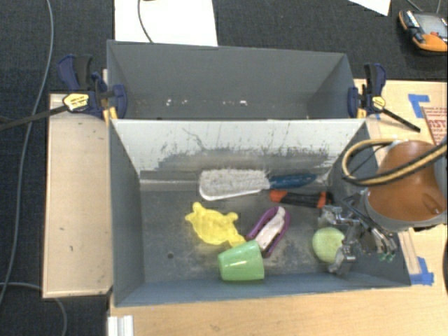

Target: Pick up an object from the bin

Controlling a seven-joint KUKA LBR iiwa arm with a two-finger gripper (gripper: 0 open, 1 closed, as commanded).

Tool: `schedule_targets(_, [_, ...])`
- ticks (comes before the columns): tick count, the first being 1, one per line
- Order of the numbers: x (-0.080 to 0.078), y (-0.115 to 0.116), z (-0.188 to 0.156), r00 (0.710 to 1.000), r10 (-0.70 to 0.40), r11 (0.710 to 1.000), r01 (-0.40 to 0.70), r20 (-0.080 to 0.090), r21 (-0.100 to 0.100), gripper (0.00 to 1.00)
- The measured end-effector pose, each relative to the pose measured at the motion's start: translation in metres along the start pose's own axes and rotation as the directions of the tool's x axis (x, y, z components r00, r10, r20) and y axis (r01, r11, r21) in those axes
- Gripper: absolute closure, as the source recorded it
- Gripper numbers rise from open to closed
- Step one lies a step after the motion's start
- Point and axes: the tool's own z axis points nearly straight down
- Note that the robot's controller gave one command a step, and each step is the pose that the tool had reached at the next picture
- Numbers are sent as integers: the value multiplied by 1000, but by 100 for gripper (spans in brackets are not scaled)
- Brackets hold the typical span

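Your grey metal bin (129,208), seen from above, holds a small scatter across its middle and front. The arm, under its orange cover (402,187), comes in over the right rim. Its tool (344,247) sits low in the front right corner, and you cannot tell whether it is apart or together. A white brush with a blue handle (234,183) lies along the back. A green cup (242,263) lies tipped near the front wall, with a yellow soft toy (210,226) just left of it and a purple-and-white item (269,229) above its right. A pale green ball (325,245) rests right beside the tool. Open floor lies along the left wall.
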Motion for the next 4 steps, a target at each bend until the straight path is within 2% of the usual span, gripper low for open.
schedule_targets(1, [7, 12, 0, 998, -69, 998, 69, 2, 0, 100])
schedule_targets(2, [7, 12, 0, 998, -70, 998, 70, 2, 0, 100])
schedule_targets(3, [6, 12, -49, 998, -70, 998, 70, 5, 1, 100])
schedule_targets(4, [7, 13, -48, 998, -70, 998, 70, 3, 0, 100])
